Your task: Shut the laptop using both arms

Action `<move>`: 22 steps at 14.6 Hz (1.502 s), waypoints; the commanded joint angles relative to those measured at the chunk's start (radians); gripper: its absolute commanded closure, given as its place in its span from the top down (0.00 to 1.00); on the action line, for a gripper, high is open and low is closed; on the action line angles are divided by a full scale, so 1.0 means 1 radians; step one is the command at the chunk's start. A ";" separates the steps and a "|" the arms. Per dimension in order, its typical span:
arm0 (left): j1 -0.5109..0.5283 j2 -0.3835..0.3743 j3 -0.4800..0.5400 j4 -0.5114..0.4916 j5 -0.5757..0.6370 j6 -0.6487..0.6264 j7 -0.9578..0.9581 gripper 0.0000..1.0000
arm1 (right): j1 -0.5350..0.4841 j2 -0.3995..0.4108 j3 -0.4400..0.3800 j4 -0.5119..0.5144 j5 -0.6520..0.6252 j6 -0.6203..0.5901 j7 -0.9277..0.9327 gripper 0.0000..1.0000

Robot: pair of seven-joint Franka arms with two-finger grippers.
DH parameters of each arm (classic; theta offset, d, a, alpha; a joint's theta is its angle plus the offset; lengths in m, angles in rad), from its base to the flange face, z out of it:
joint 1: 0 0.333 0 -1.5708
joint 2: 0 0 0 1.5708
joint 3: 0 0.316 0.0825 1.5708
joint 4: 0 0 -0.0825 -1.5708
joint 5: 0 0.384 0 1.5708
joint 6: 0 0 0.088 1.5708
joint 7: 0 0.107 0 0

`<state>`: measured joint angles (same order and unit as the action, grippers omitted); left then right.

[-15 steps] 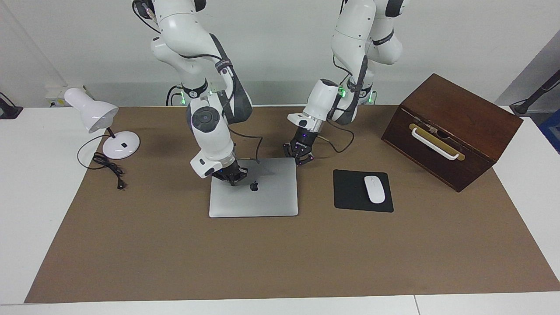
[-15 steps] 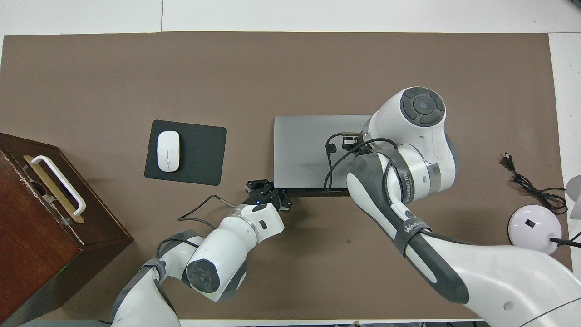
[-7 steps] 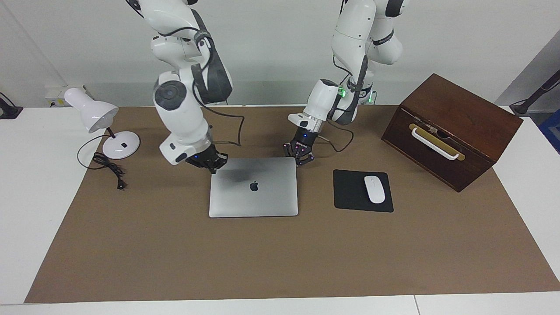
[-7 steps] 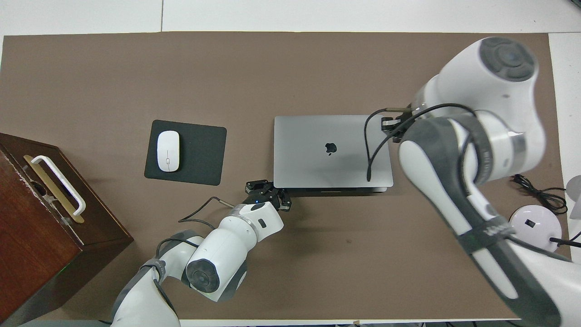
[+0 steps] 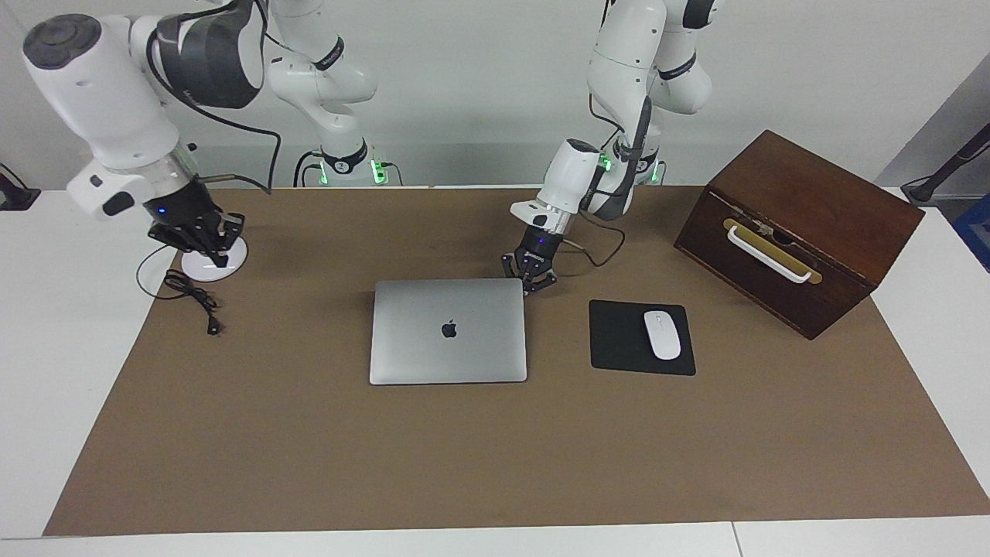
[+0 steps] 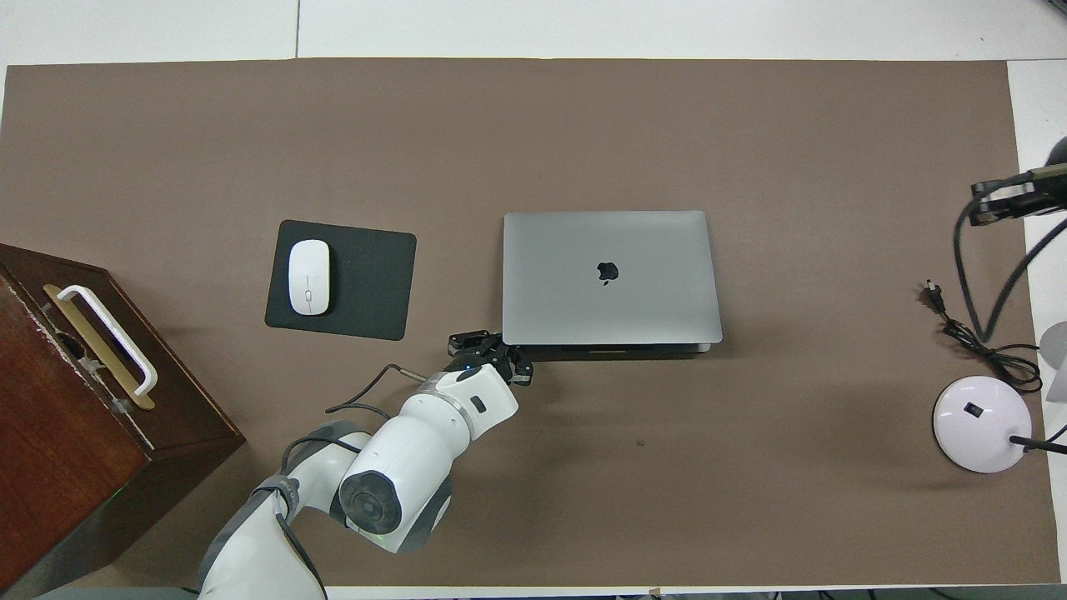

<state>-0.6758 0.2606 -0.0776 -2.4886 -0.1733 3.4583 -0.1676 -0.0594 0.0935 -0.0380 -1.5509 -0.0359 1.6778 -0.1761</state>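
Your left hand [image 5: 530, 280] sits low at the laptop's [image 5: 448, 331] corner nearest the robots, toward the left arm's end of the table [image 5: 309, 456]; can't tell if fingers are open or closed, nor if it touches. Your right hand [image 5: 197, 236] hangs high near the white lamp's cord, well apart from the laptop; finger state: can't tell. Laptop lies shut and flat mid-table, logo up. In the facing view, the black mouse pad [image 5: 623, 340] w/ white mouse [image 5: 662, 334] sits at 3 o'clock of the laptop, and the brown wooden box [image 5: 797, 224] at roughly 2 o'clock. Lamp's cord [image 5: 193, 294] at 9 o'clock.
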 commanded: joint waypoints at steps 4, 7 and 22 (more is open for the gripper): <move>0.024 -0.201 0.013 -0.027 -0.017 -0.353 -0.035 0.00 | -0.039 -0.018 0.018 0.015 -0.012 -0.029 0.002 0.00; 0.058 -0.297 0.015 -0.024 -0.015 -0.525 -0.032 0.00 | -0.008 -0.020 0.030 0.014 -0.006 -0.039 0.122 0.00; 0.369 -0.443 0.019 0.395 -0.002 -1.442 0.031 1.00 | -0.010 -0.035 0.027 -0.015 0.080 -0.026 0.150 1.00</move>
<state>-0.3569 -0.1498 -0.0513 -2.1126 -0.1754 2.0801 -0.1518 -0.0597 0.0787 -0.0157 -1.5451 0.0260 1.6562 -0.0413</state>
